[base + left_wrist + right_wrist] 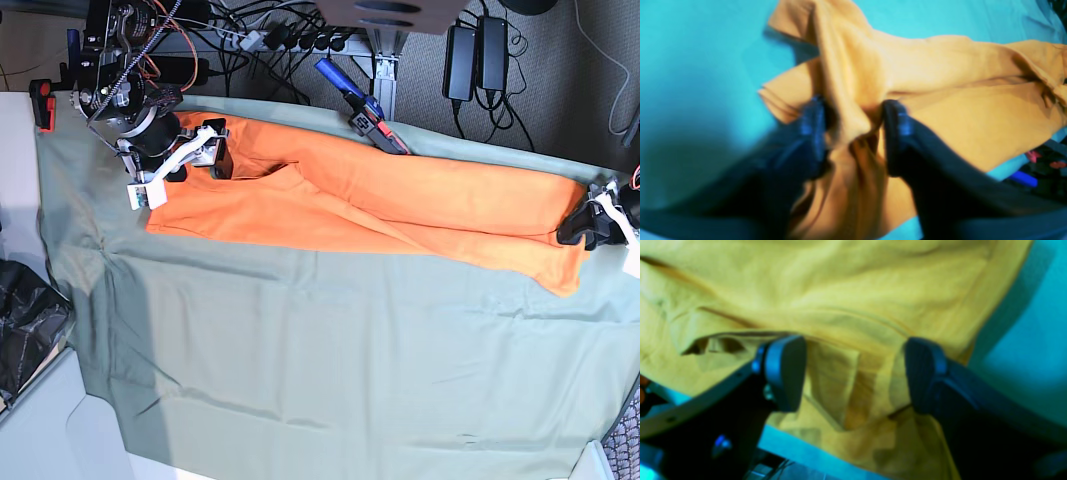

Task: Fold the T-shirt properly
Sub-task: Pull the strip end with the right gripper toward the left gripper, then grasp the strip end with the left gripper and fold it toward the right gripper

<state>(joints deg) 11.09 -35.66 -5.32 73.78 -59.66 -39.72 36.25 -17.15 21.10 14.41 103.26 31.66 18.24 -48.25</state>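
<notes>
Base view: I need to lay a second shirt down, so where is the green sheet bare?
Bare: the green sheet below the T-shirt, down to its near edge. Crowded: the far edge, with cables and both grippers on the shirt's ends.

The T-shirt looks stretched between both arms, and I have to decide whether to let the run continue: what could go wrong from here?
1. The left gripper pinches only a bunched ridge of the T-shirt; it may slip out.
2. The right gripper is open around a loose flap, so it may catch a single layer.
3. The green cloth sheet could get pinched along.
</notes>
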